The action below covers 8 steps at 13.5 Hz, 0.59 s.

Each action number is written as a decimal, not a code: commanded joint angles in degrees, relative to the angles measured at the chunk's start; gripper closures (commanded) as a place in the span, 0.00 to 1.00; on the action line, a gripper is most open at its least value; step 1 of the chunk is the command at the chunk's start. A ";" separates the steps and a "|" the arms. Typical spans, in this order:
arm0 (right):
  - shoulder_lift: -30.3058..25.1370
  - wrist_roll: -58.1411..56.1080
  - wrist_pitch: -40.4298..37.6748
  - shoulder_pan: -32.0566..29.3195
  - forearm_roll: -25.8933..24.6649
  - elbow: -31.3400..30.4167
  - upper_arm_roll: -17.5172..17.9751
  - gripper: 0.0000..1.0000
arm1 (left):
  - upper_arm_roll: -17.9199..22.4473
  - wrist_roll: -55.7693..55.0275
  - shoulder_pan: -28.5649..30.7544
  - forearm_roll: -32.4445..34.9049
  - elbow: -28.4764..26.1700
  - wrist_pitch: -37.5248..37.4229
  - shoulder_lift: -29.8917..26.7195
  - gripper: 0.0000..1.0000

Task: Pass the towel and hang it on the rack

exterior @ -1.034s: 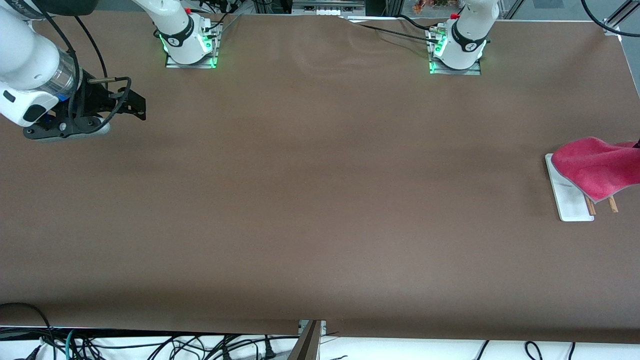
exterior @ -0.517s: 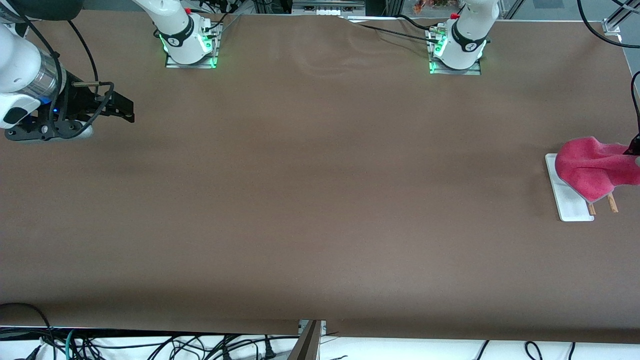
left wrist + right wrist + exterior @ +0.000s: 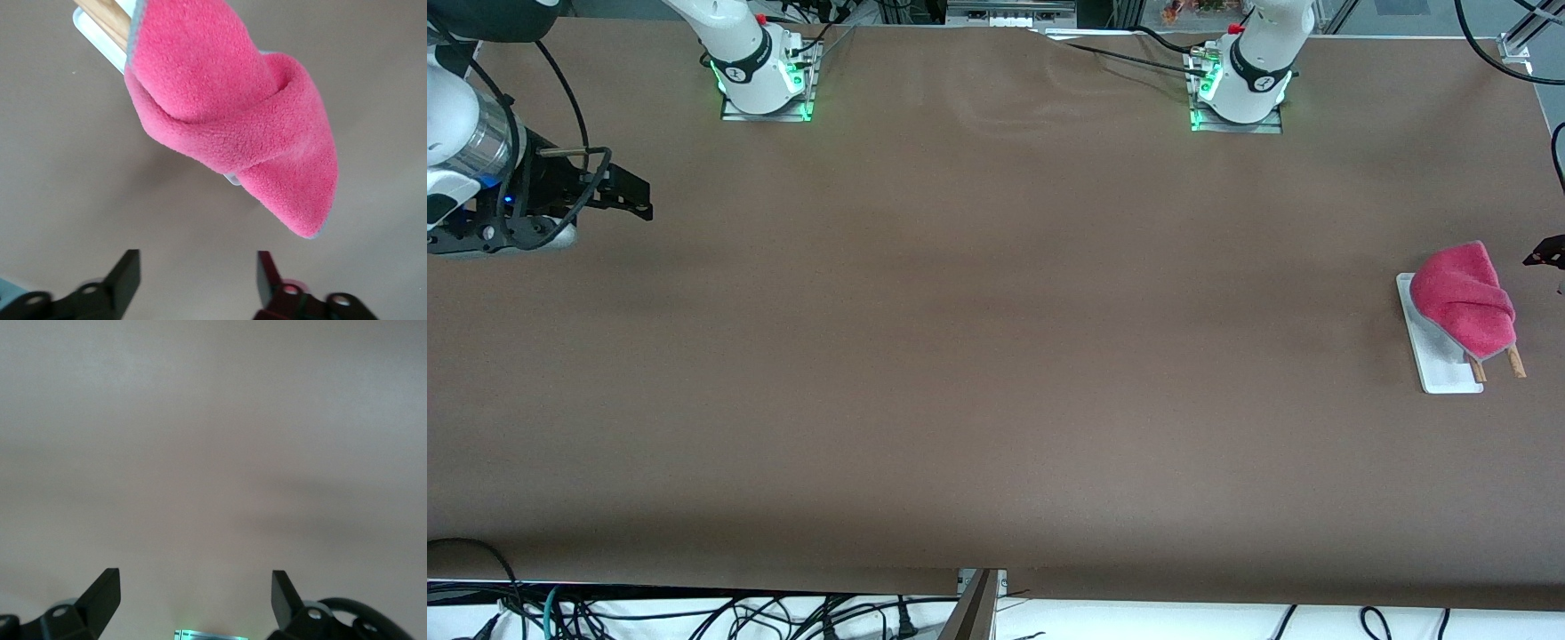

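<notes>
Jaws of the left gripper [image 3: 193,280] stand wide apart and empty, where a moment ago they were pinched on a corner of the small, soft, pinkish-red fleece towel [image 3: 1463,298]; now the cloth hangs free of them, just in front of the open fingers in the left wrist view and clearly apart from both tips. It lies folded over the thin brown wooden rods of the small rack [image 3: 1440,360], whose flat white rectangular base sits on the brown worktop [image 3: 996,356] at the left arm's end, with the rod tips poking out from under the cloth's pale edging. Since the release the towel has drawn in from its stretched shape into a compact drape, so the hanging step looks done, and what seems left is for the left arm to back away without snagging the loose fold nearest its jaws. Well apart from all this, the right gripper [image 3: 193,597] waits over bare worktop at the right arm's end, its jaws spread wide and holding nothing.
</notes>
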 commanded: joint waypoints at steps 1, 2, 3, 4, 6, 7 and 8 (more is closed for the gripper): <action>-1.09 -1.56 0.91 -0.73 0.43 -1.31 -0.81 0.00 | -2.53 0.54 0.11 -1.10 0.72 -4.03 -4.91 0.00; -1.09 -1.74 0.91 -0.73 0.43 -1.31 -0.82 0.00 | -4.80 0.19 0.11 -1.18 0.81 -6.66 -6.93 0.00; -1.09 -1.74 0.91 -0.64 0.35 -1.22 -0.82 0.00 | -6.92 -0.86 0.11 -1.18 0.81 -9.12 -9.30 0.00; -1.09 -1.65 0.91 -0.64 0.34 -1.13 -0.82 0.00 | -9.55 -3.30 0.11 -1.18 0.81 -11.50 -11.15 0.00; -0.48 -1.47 0.65 -0.64 0.61 -0.78 -0.82 0.00 | -14.91 -7.79 0.11 -1.18 2.90 -15.45 -13.45 0.00; -0.31 -1.48 0.39 -0.64 0.52 -0.78 -0.82 0.00 | -17.81 -10.86 0.11 -1.18 4.92 -18.43 -13.46 0.00; -0.30 -1.39 0.30 -0.64 0.43 -0.69 -0.82 0.00 | -20.88 -16.20 0.11 -1.27 6.59 -21.07 -13.46 0.00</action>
